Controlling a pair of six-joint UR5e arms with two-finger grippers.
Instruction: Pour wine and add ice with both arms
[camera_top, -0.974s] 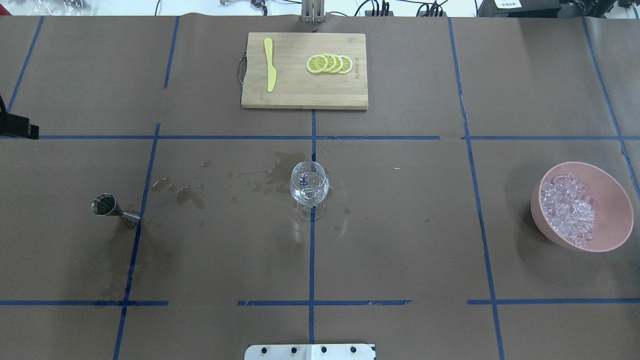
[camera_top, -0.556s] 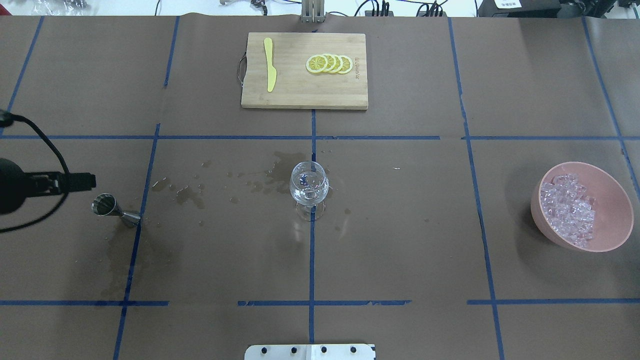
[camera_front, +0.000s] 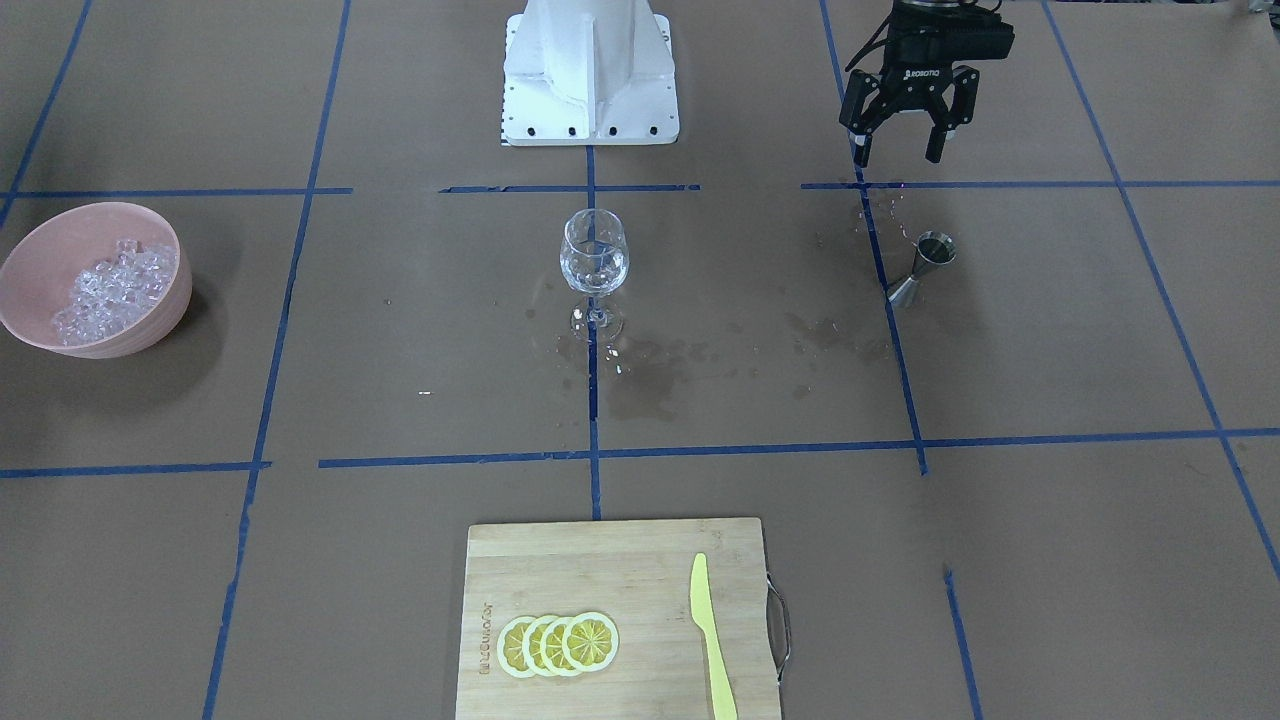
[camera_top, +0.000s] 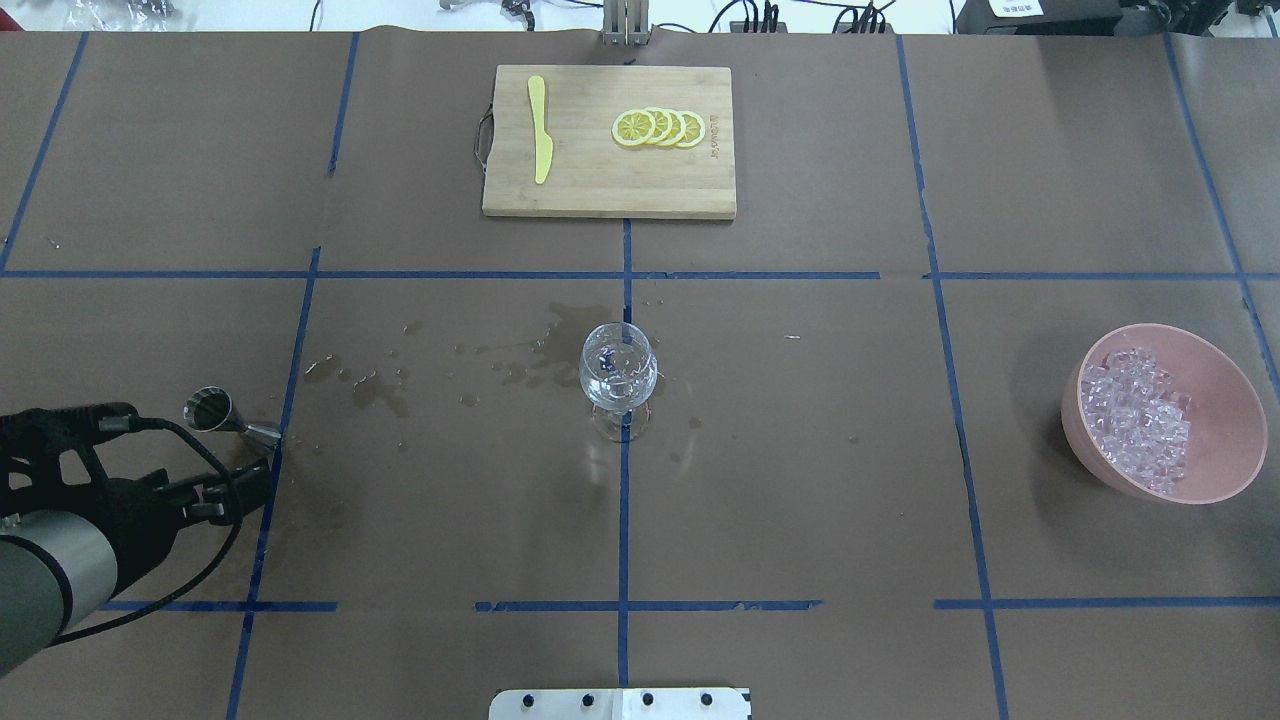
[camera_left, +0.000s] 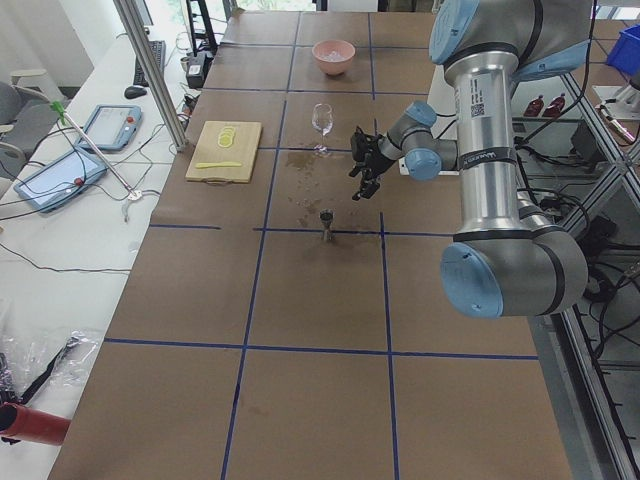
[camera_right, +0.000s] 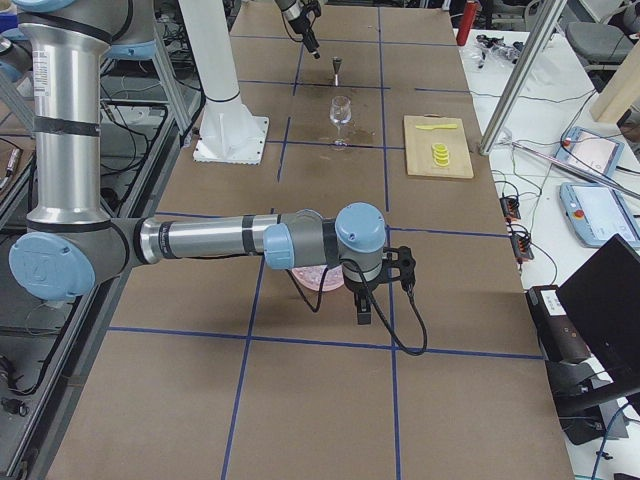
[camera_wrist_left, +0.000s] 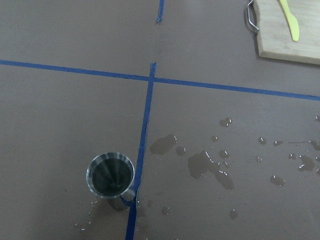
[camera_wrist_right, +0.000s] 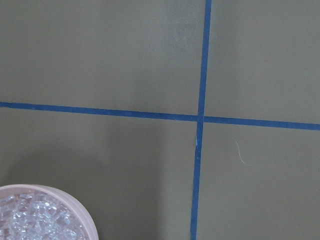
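Toward the table's left side the left gripper (camera_front: 899, 150) hangs above the paper, fingers spread. It is on the robot's side of the upright jigger (camera_top: 222, 415) and apart from it. Whether wine sits in the jigger cannot be told. Wet patches (camera_top: 380, 392) dot the paper toward the wine glass (camera_top: 618, 372) at the centre. Well apart, near the right edge, the pink bowl (camera_top: 1232, 400) holds the heaped ice (camera_top: 1135, 420). The right gripper (camera_right: 362, 308) hangs just beside it; its finger spacing cannot be told.
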